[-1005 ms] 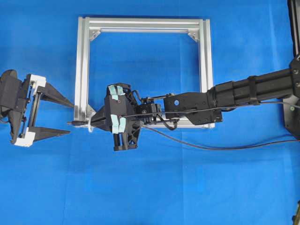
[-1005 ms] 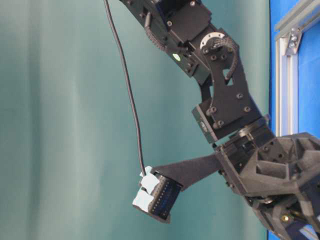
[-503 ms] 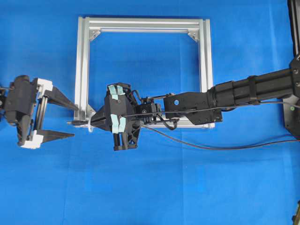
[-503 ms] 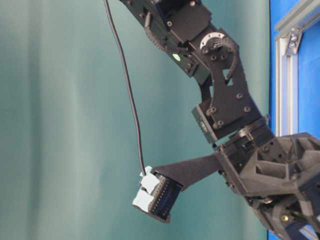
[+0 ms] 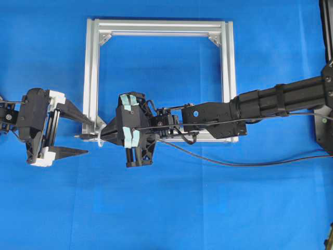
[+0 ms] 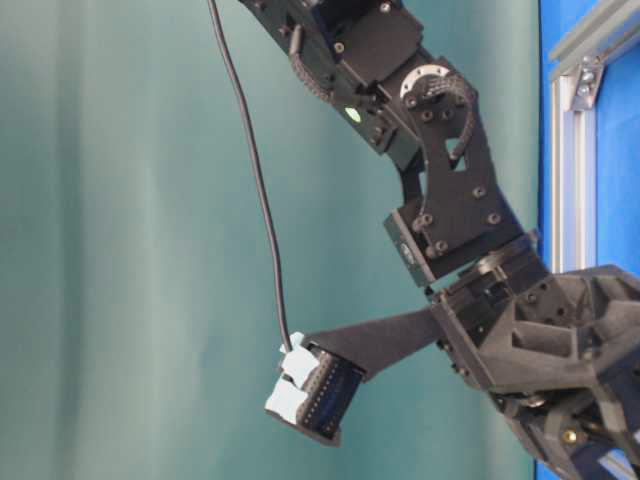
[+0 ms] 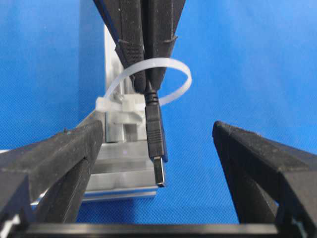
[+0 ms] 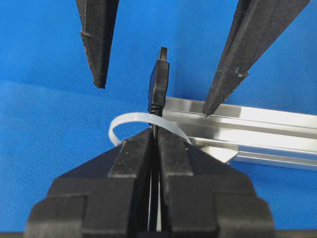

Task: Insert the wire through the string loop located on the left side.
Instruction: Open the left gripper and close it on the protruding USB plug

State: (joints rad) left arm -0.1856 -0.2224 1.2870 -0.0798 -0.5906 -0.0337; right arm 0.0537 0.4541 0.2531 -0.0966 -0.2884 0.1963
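left gripper (image 5: pixel 78 136) moved nearer frame (image 5: pixel 91 78), jaws apart; right gripper (image 5: pixel 105 135) jaws clamp wire (image 7: pixel 155 129); blue tabletop (image 5: pixel 208 208).

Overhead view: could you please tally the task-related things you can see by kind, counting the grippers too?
Grippers: 2, the left gripper, open, and the right gripper, shut on the wire.
Wires: 1, the wire.
String loops: 1, the string loop.
Aluminium frames: 1, the aluminium frame.
Total: 5
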